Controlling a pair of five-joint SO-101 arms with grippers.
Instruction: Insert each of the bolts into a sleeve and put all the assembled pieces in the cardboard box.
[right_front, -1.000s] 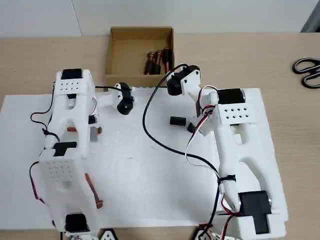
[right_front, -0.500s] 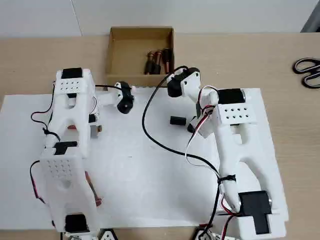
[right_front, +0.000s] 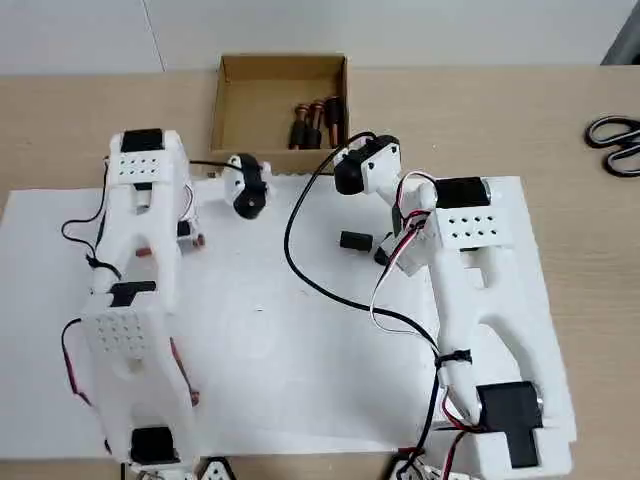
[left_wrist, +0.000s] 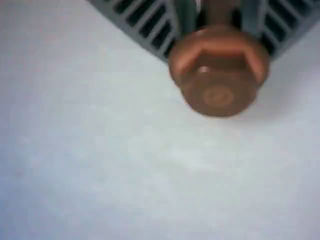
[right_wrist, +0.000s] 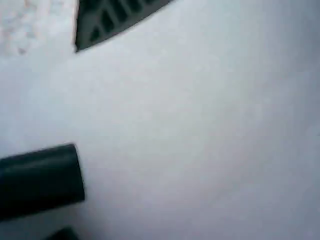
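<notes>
Edged toward the cardboard box (right_front: 217, 105) since 1 second ago, the left gripper (left_wrist: 219, 15) is clamped on a copper bolt (left_wrist: 217, 75) over the white sheet (right_front: 270, 360) — the black sleeve (right_front: 352, 241) lies on that sheet near the right gripper (right_front: 390, 246), whose state I cannot tell.

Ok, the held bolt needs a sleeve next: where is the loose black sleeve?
The black sleeve lies on the white sheet in the high view, short of the cardboard box and close beside the right arm.
</notes>
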